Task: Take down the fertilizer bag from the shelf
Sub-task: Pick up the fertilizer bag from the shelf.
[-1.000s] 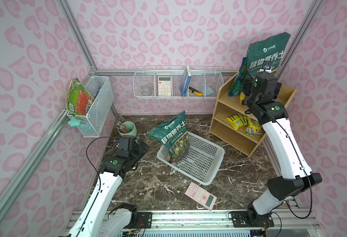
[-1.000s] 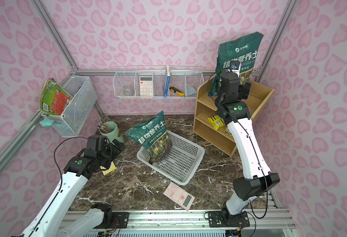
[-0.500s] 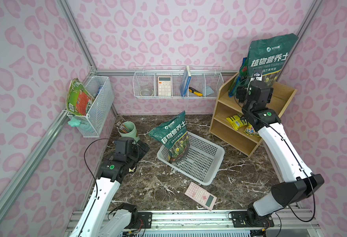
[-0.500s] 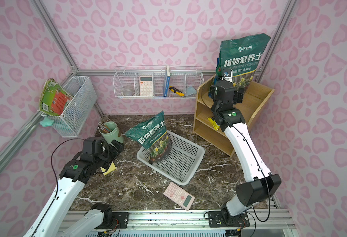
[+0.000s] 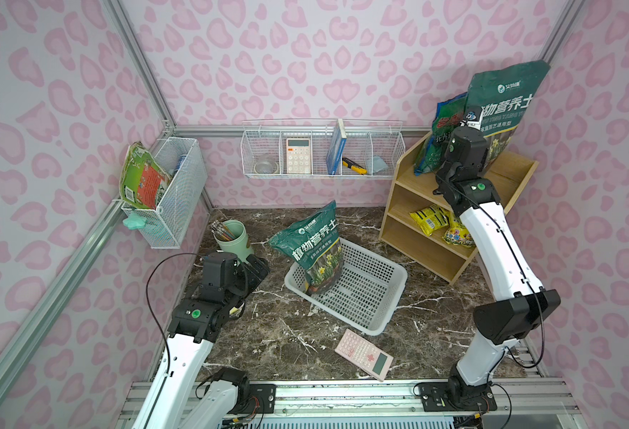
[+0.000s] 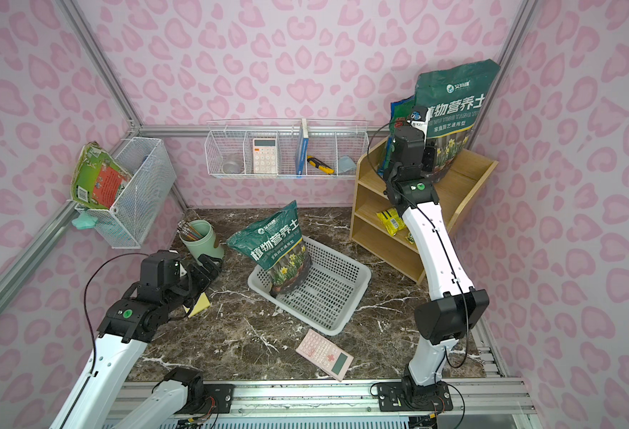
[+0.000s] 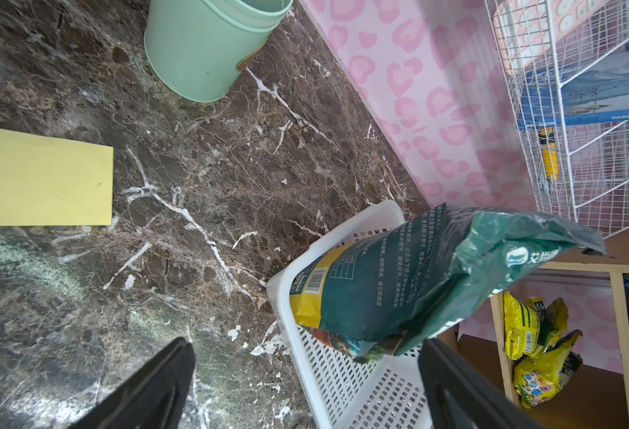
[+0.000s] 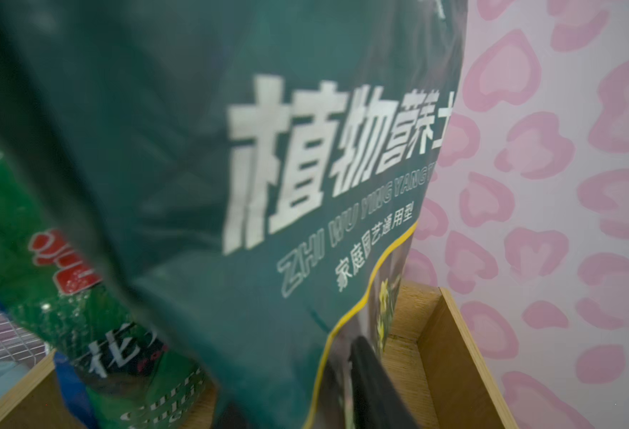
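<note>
The fertilizer bag [image 5: 506, 96] [image 6: 454, 100], dark green with white lettering, stands on the top tier of the wood-grain shelf [image 5: 394, 193] [image 6: 469, 174] at the back right. My right gripper [image 5: 480, 148] [image 8: 305, 390] is raised to that tier and shut on the bag's lower part. In the right wrist view the fertilizer bag [image 8: 268, 167] fills most of the picture, and one black finger [image 8: 372, 375] presses its front. My left gripper [image 7: 305, 349] [image 5: 257, 269] hangs open and empty low over the table on the left.
A second green bag [image 5: 443, 141] leans beside the held one. Yellow packets [image 5: 431, 221] lie on the middle tier. A matching bag [image 5: 316, 249] stands in the white basket [image 5: 372, 297]. Also here are a pink calculator [image 5: 365, 354], a green cup [image 5: 231, 239], a yellow note [image 7: 52, 178] and wire wall baskets [image 5: 320, 148].
My right gripper was wide open in front of the bag; it has closed on the bag's lower part. The bag has shifted slightly right. The left arm has barely moved.
</note>
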You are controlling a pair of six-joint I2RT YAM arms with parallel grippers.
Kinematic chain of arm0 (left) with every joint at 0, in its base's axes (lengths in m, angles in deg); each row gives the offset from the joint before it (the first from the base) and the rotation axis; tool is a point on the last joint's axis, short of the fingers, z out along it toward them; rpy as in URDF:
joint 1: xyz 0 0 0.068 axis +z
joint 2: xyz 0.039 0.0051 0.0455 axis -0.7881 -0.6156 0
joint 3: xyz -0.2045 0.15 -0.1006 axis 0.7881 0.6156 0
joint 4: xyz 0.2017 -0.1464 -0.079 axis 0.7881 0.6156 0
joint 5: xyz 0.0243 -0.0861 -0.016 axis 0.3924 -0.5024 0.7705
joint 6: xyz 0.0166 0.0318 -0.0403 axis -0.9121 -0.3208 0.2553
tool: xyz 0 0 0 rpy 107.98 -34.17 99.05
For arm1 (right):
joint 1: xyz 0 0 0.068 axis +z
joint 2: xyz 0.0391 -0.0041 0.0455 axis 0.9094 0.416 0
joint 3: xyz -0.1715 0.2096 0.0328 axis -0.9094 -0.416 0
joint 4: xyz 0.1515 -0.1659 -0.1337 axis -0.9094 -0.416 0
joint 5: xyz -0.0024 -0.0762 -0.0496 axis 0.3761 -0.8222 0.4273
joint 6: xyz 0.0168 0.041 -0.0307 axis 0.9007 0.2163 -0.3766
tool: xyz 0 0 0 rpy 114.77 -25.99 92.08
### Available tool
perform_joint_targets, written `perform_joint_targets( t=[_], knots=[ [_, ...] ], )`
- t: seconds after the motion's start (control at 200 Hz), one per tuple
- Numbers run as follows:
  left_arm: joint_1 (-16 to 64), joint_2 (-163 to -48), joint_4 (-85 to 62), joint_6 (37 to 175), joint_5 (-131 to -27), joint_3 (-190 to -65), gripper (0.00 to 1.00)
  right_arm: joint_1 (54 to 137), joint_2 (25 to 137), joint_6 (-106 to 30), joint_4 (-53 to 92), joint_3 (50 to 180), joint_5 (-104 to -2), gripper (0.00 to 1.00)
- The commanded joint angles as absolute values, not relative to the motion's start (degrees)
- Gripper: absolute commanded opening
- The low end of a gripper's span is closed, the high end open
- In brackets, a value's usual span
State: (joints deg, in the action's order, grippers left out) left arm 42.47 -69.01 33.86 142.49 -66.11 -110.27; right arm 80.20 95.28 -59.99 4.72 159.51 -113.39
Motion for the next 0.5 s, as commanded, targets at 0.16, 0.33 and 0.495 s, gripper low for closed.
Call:
perform_joint_targets(
  t=[0.16, 0.33, 0.495],
  knots=[
    [42.8, -67.1, 32.3, 141.3, -62.4, -108.4, 0.99, 83.9, 83.3, -56.6, 11.9, 147.4, -114.2, 0.0],
    [43.1, -67.7, 32.0, 141.3, -61.5, -108.1, 0.99, 93.0, 74.4, -66.7, 25.8, 133.7, -121.9, 0.0],
    [43.4, -67.6, 33.5, 142.0, -60.0, -108.5, 0.99, 97.7, 72.0, -68.4, 24.7, 131.8, -125.4, 0.0]
  ],
)
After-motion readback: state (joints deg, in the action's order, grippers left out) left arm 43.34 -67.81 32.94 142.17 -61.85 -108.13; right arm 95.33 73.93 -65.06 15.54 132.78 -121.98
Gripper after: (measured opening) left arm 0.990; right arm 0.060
